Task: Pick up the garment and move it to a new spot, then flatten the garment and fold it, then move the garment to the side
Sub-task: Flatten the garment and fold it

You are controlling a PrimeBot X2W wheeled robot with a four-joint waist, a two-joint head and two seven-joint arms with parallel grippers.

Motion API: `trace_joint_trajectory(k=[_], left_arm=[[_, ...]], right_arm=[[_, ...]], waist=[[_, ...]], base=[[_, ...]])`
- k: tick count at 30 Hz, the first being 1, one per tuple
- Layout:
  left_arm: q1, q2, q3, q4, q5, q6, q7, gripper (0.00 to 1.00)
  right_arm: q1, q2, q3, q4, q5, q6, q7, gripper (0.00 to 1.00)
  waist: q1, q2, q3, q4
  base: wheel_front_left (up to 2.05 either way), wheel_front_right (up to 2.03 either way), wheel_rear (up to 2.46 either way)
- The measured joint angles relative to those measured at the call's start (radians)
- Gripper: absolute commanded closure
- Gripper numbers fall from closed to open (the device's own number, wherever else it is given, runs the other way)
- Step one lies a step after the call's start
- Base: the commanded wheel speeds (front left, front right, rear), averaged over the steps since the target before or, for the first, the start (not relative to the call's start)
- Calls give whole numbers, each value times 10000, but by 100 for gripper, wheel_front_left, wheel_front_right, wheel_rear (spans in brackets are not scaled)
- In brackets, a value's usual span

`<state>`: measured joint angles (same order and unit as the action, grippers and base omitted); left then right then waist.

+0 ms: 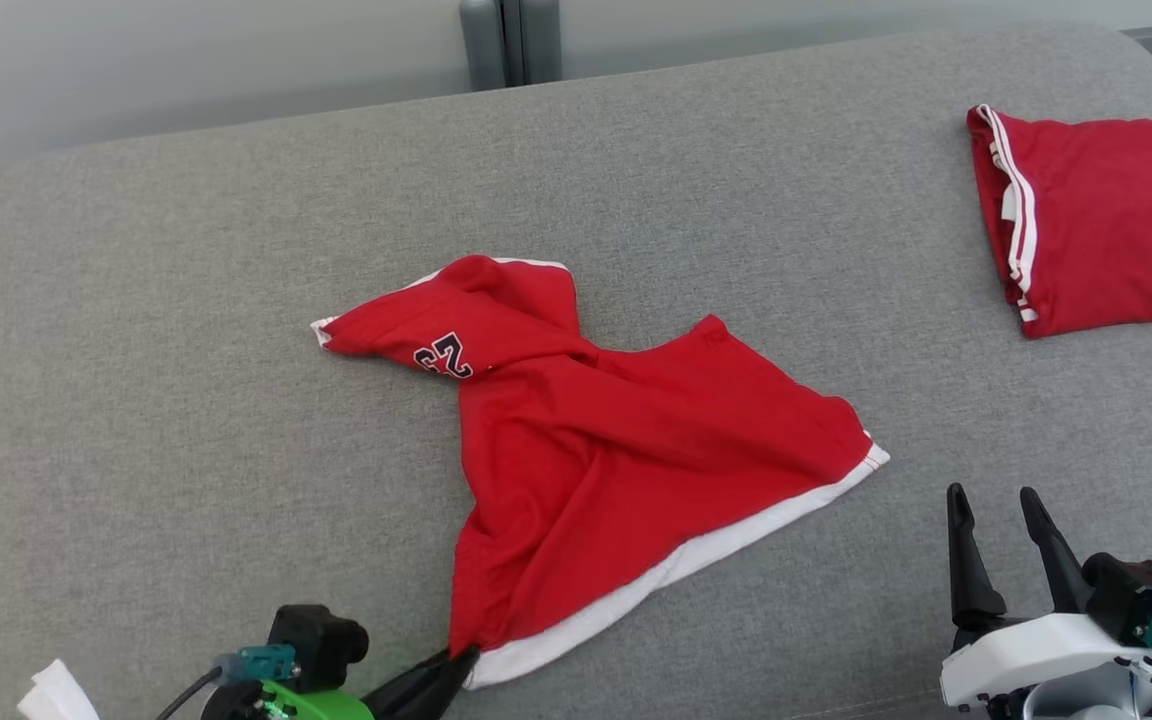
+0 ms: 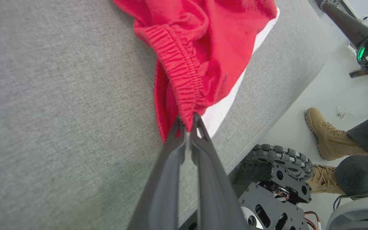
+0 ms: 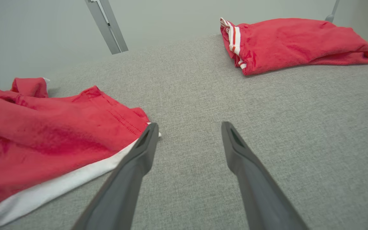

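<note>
dark tapered fingers (image 1: 966,570), white wrist (image 1: 1036,650) (left: green)

We identify a robotics lab or test room. In the left wrist view, a dark machine with a lit green ring (image 2: 367,44) stands at 2 o'clock. A seated person's boots (image 2: 323,134) rest on bare pale floor (image 2: 299,105) at 4 o'clock.

The shorts (image 1: 626,450) lie in the middle of the cushion (image 1: 186,400). A folded garment (image 1: 1106,230) sits far right, well apart. The left gripper (image 1: 463,658) touches their near corner, and the right gripper (image 1: 992,492) stands just right of them, not touching.
</note>
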<state>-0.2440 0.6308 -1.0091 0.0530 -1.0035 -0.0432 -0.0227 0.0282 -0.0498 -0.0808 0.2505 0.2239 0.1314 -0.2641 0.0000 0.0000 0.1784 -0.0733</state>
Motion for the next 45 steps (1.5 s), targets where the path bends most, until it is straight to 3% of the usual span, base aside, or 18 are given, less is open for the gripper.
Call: trace_joint_trajectory(k=[6, 7, 9, 10, 11, 17, 25, 28, 31, 36, 38, 39, 45], left_arm=[[321, -314, 188, 805, -138, 221, -662, 100], [322, -380, 178, 936, -134, 228, -694, 93], [326, -531, 188, 1210, -127, 224, -830, 60], [329, -593, 211, 1283, -142, 222, -911, 26], [330, -660, 255, 1375, -142, 228, -1016, 0], [575, -740, 708, 1599, -516, 552, -1480, 0], [988, -800, 1935, 1101, -372, 1335, -2328, 0], [1195, -1087, 2773, 922, 357, 1578, -2364, 0], [1609, -1737, 4205, 627, 1413, 1678, -2387, 0], [2632, -2888, 6103, 483, 3614, 1269, -2397, 0], [2879, -3396, 6715, 470, 4194, 959, -2399, 0], [3136, -3850, 7302, 523, 4863, 581, -2397, 0], [3483, -4913, 8562, 989, 5986, -359, -2397, 0]], right_arm=[[29, 0, 65, 4, 31, 0, 0, 0], [26, 2, 73, 10, 31, 0, 0, 0], [20, 0, 67, 10, 31, 0, 0, 0], [20, 2, 59, 12, 29, 0, 0, 0], [21, 0, 46, 13, 27, 0, 0, 0], [29, 4, -23, -33, -100, 0, 0, 0], [169, 2, -447, -355, -466, 0, 0, 0], [291, 2, -587, -416, -583, 0, 0, 0], [330, 0, -711, -474, -675, 0, 0, 0], [527, 6, -752, -514, -890, 0, 0, 0], [539, 0, -729, -539, -1018, 0, 0, 0], [541, 0, -660, -570, -1089, 0, 0, 0], [532, 4, -267, -537, -1225, 0, 0, 0]], waist=[[0, 0, 24, 204], [0, 0, 29, 229], [0, 0, 29, 285], [0, 0, 23, 311], [0, 0, 11, 343], [0, 0, -176, 441], [0, 0, -617, 581], [0, 0, -820, 651], [0, 0, -1051, 723], [0, 0, -1444, 884], [0, 0, -1548, 985], [0, 0, -1627, 1115], [0, 0, -1776, 1414]], base=[[0, 0, 0], [0, 0, 0], [0, 0, 0], [0, 0, 0], [0, 0, 0], [0, 0, 0], [0, 0, 0], [0, 0, 0], [0, 0, 0], [0, 0, 0], [0, 0, 0], [0, 0, 0], [0, 0, 0]])
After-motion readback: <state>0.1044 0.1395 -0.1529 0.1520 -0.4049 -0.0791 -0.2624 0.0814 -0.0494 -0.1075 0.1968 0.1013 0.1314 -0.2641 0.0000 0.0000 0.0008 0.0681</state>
